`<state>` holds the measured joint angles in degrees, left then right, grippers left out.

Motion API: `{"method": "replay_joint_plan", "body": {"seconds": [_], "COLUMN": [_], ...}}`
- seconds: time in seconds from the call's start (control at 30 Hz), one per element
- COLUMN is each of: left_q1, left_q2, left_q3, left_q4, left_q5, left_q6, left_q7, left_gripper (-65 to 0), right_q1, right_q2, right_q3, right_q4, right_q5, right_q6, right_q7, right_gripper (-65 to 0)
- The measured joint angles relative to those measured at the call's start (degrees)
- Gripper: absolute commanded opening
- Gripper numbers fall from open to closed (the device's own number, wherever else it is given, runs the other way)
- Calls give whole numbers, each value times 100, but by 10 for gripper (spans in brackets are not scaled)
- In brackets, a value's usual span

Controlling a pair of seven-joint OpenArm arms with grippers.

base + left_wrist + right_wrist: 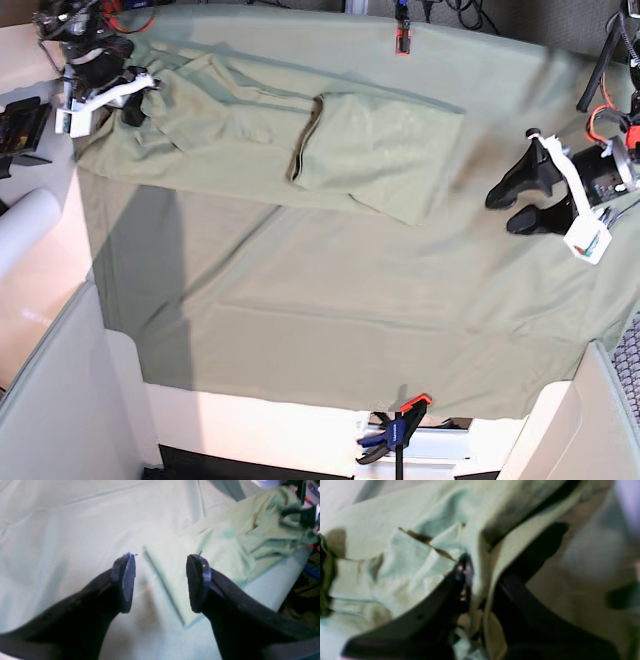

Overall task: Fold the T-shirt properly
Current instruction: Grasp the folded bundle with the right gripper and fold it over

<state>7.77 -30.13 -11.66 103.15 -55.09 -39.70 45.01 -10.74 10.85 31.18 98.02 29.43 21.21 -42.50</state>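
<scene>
The pale green T-shirt (380, 150) lies across the far part of the table, partly folded, with its dark-edged neck opening near the middle. Its left end is bunched up where my right gripper (135, 100) holds it. In the right wrist view that gripper (475, 567) is shut on a wad of the T-shirt (407, 562), and both fingers show. My left gripper (500, 205) hovers open at the table's right side, just off the shirt's right end. In the left wrist view its fingers (161, 580) straddle the straight edge of the T-shirt (225, 542) with nothing between them.
A larger green cloth (300, 300) covers the table. An orange clamp (403, 38) pins it at the far edge, and a blue and orange clamp (395, 435) pins it at the near edge. A white roll (25, 230) lies off the table's left side.
</scene>
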Motion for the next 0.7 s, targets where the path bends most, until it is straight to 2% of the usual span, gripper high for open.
{"method": "replay_joint_plan", "body": {"seconds": [0.07,0.2,0.3,0.43,0.5,0.57,0.67,0.7], "left_q1": [0,31,103,190,195,190,192,195], "left_q2": [0,-2,0,2,-2,0,0,-2], "left_q3": [2,2,2,4,2,2,2,2], "left_q4": [0,-26,-116,-304,-337,-343,-343,-343], "left_q5": [-4,4,11,35,37,35,24,15], "left_q6": [0,0,-2,0,0,0,0,0], "left_q7": [0,-2,-4,0,-2,-2,-2,-2], "left_gripper": [-308,-308,-308,-308,-308,-308,-308,-308], "right_q1": [98,496,831,1045,1040,1034,1040,1040], "right_q2": [90,-24,-389,-1196,-1609,-1891,-1932,-1926], "right_q3": [-2,-273,-887,-2197,-2953,-3676,-4500,-4664], "right_q4": [0,90,262,498,472,341,114,31], "right_q5": [98,225,192,-144,-555,-1095,-1858,-2138], "right_q6": [39,66,66,66,74,116,109,109], "right_q7": [-35,-249,-442,-516,-525,-533,-249,-197], "right_gripper": [-650,-650,-650,-650,-650,-650,-650,-526]}}
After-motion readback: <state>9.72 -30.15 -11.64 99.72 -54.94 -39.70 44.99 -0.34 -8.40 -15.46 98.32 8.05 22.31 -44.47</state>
